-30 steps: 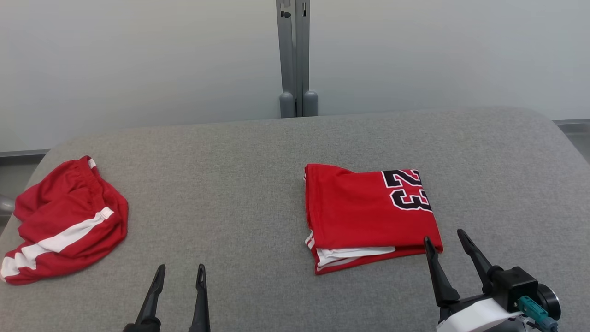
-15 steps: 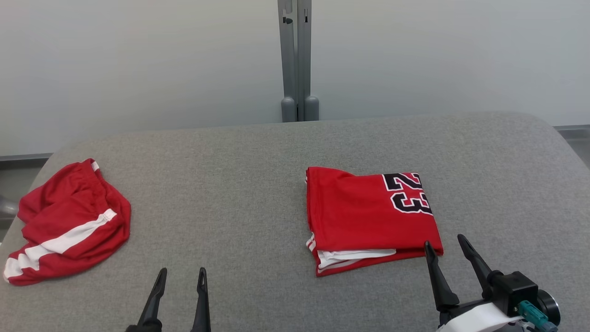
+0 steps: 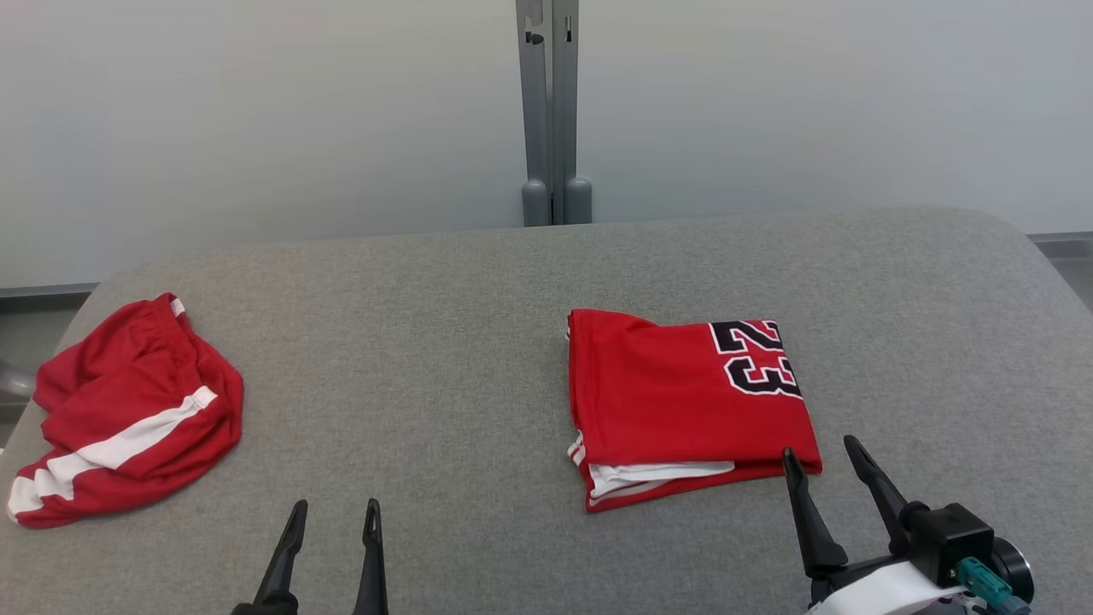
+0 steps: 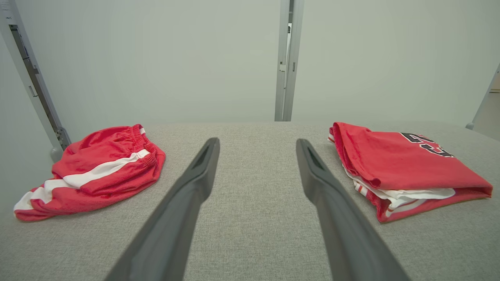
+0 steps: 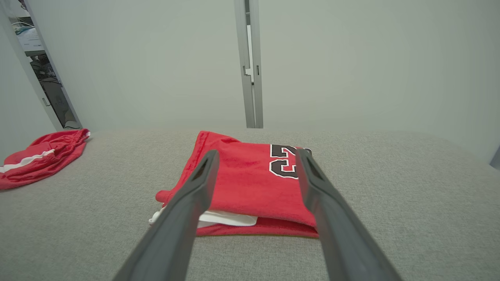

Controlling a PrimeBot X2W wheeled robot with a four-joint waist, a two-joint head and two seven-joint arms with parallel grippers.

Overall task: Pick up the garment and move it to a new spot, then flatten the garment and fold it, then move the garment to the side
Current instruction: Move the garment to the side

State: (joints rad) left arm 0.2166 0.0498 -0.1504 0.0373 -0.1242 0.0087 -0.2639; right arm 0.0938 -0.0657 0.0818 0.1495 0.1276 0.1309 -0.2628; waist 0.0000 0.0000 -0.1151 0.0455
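Lying folded, the red jersey runs left-right, its number 23 far right. Left claw and right claw spread, empty.

We see the folded jersey in bright red, with its number 23 in black digits outlined in white. At its near edge the inner layers show white, with thin red striping at the corner. The crumpled shorts are the same red, crossed by a broad white stripe. The table is covered in a flecked mid-grey weave. The wall is a plain pale grey-white and the post a darker metal grey. The left gripper and right gripper have matt near-black fingers. The right forearm is white and carries a teal connector.
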